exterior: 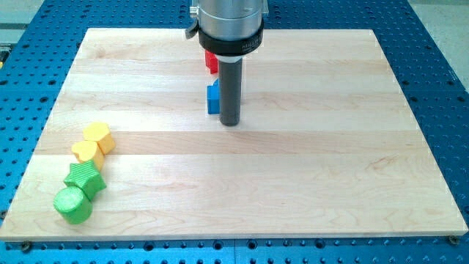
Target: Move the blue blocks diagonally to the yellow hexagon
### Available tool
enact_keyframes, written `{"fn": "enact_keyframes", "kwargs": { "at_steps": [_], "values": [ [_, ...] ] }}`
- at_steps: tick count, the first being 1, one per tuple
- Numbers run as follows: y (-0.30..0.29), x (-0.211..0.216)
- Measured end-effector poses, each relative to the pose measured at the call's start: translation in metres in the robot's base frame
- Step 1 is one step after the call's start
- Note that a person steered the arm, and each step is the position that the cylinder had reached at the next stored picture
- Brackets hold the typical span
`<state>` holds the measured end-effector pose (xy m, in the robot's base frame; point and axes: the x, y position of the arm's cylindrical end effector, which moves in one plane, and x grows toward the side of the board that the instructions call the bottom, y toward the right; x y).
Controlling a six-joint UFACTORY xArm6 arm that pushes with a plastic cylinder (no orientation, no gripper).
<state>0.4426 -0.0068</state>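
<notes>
A blue block [213, 98] lies near the board's top middle, its right part hidden behind my rod; its shape cannot be made out. My tip [230, 122] rests on the board just right of and slightly below the blue block, touching or nearly touching it. The yellow hexagon [98, 136] sits far to the left, at the upper end of a diagonal row of blocks. Part of a second blue block shows just above the first.
A red block [211, 61] sits above the blue ones, partly hidden by the arm. A second yellow block [86, 152], a green star [83, 178] and a green cylinder [72, 204] run down-left below the hexagon. The wooden board [330, 169] lies on a blue perforated table.
</notes>
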Motion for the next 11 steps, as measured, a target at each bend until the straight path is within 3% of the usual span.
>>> {"fn": "enact_keyframes", "kwargs": {
  "at_steps": [2,4,7,9,10,11],
  "values": [
    [-0.029,0.04],
    [-0.031,-0.014],
    [-0.025,-0.031],
    [0.012,0.012],
    [0.071,-0.001],
    [0.077,-0.072]
  ]
}}
